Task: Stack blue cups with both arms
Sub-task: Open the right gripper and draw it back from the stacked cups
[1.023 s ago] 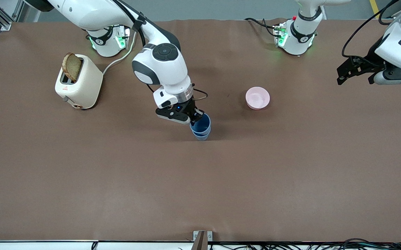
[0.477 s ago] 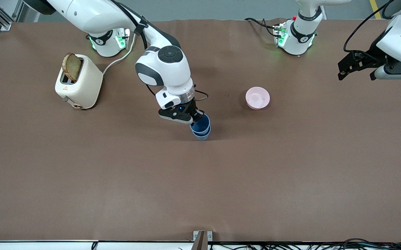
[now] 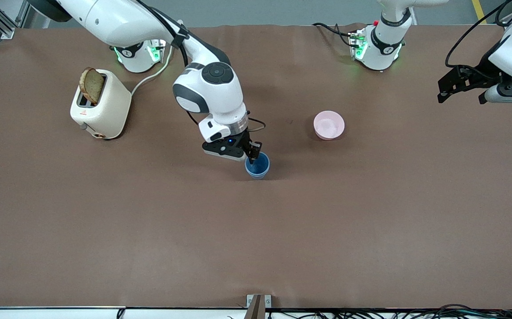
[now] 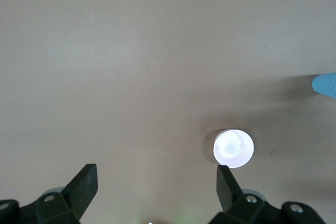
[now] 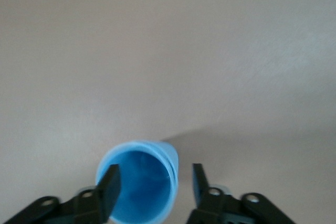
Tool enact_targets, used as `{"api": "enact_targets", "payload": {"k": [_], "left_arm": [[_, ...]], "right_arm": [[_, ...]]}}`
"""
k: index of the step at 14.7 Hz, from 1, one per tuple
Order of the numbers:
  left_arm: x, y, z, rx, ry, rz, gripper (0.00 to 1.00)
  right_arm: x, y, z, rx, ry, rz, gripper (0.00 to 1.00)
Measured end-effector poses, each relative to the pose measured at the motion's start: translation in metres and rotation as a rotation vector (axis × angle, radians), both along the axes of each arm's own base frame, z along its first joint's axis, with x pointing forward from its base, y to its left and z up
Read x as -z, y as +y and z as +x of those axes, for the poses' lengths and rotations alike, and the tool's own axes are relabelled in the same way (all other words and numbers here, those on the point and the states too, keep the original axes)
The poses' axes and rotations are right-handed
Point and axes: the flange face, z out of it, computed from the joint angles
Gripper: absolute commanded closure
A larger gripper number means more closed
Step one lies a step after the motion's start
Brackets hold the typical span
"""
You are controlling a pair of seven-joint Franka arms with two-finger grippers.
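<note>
Dropped fully into its twin, blue cups [image 3: 257, 166] nested; right end effector [image 3: 252, 155] spread open.

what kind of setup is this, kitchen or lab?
Most likely a robotics lab bench with kitchen props. A plain brown table carries two bolted-down arms; the right gripper is open around the stacked blue cups, and the left gripper waits open. The toaster holding bread and the pink bowl are staged.

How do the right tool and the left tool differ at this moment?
The right tool is low at the rim of the stacked blue cups, mid-table; the left tool waits high over the table's end, near nothing. One right finger is inside the cup; the left fingers straddle bare air. Both are open.
</note>
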Motion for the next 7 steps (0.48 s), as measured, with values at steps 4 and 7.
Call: {"api": "enact_targets", "payload": {"k": [4, 7], "left_arm": [[0.000, 0.000, 0.000, 0.000, -0.001, 0.000, 0.00], [-0.001, 0.001, 0.000, -0.002, -0.005, -0.001, 0.00]], "right_arm": [[-0.066, -0.050, 0.022, 0.042, -0.049, -0.132, 0.00], [-0.122, -0.102, 0.032, 0.006, -0.007, -0.179, 0.00]]}}
